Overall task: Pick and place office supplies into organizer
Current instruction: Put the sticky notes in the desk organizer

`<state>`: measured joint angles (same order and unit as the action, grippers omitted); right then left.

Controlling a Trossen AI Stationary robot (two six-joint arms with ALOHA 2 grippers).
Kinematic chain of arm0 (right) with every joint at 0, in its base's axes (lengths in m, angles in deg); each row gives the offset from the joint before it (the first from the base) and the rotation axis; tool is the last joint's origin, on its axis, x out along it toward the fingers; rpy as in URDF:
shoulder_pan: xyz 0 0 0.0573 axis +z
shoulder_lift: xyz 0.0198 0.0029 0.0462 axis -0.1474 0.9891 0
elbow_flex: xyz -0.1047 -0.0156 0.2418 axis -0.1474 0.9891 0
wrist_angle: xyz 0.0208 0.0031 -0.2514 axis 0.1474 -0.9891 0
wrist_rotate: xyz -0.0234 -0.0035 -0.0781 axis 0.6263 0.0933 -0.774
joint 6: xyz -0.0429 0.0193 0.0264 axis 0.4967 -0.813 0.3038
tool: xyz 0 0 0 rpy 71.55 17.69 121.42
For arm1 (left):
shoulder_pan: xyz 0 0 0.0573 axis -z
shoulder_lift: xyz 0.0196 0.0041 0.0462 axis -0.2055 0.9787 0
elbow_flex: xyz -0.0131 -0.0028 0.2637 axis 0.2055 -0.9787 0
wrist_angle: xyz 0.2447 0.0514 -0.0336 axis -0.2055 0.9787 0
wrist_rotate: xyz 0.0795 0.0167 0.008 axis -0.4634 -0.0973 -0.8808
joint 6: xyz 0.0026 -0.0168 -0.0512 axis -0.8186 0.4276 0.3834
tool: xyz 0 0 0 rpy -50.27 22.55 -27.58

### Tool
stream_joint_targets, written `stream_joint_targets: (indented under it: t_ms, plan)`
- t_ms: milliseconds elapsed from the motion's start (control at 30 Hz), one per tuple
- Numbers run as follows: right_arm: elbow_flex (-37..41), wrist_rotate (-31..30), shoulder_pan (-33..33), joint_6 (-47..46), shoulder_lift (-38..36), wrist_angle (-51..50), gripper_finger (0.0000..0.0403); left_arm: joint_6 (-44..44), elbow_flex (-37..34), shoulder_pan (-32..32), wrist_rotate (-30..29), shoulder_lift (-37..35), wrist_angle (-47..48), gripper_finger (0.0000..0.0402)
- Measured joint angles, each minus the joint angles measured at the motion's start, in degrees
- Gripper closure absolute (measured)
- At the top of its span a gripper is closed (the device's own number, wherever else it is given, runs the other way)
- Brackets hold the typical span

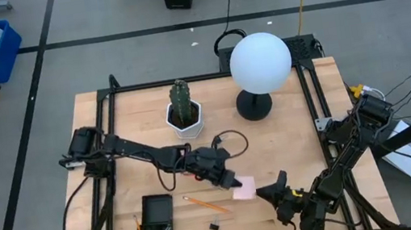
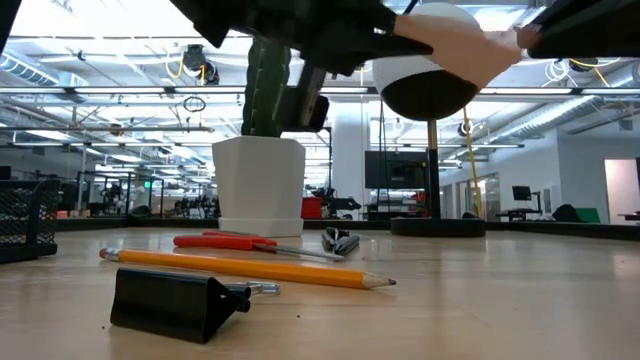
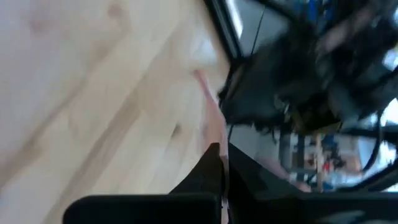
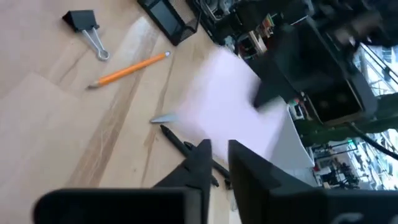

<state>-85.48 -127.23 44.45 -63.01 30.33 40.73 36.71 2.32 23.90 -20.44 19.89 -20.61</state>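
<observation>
Above a wooden table (image 1: 291,143), the left gripper (image 1: 227,178) holds the pink sticky-note pad (image 1: 243,188) in the air, jaws clamped on one edge of it. The pad sticks out from the fingertips toward the right gripper (image 1: 270,192), which sits just beside the pad's far edge w/ its fingers a little apart, a narrow slot visible between them in the right wrist view; nothing pinched there. In the low view the pad (image 2: 470,55) shows pale pink, well off the tabletop, between both arms.

On the table below: orange pencil (image 1: 207,204) lying diagonally, approx. between the pad and the organizer (image 1: 156,224); black binder clip (image 1: 214,227) near the front edge, apart from the pencil. Red-handled scissors (image 2: 255,243) lie flat behind the pencil in the low view, in front of the cactus (image 1: 180,101) in its white pot (image 1: 185,121). The organizer, a black tray at front left, already contains a pencil and some small items; which compartment, can't tell. A white globe lamp (image 1: 260,62) stands at the back right.
</observation>
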Motion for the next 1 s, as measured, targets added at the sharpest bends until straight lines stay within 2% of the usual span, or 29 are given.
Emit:
stream_joint_targets:
  t_ms: [167,300,567,933,1000]
  plan:
    - [0.0,-0.1,0.0,-3.0,-0.2,-0.1,0.0309,-0.9,0.0,2.0,-0.1,-0.2,4.7,0.0398]
    - [0.0,-0.1,0.3,-2.9,-0.5,-0.1,0.0296,-2.0,0.0,4.0,-0.8,-1.7,8.2,0.0399]
    - [0.0,-0.3,0.5,-4.0,-0.6,-0.1,0.0302,0.2,0.0,9.1,-8.6,-9.3,26.1,0.0400]
    - [0.0,0.0,0.5,-5.9,-0.6,-0.6,0.0312,2.0,-0.2,15.5,-20.2,-21.0,43.5,0.0399]
    - [0.0,0.0,0.4,-6.0,-0.6,-0.7,0.0312,3.2,-1.7,16.2,-21.4,-22.5,44.1,0.0399]
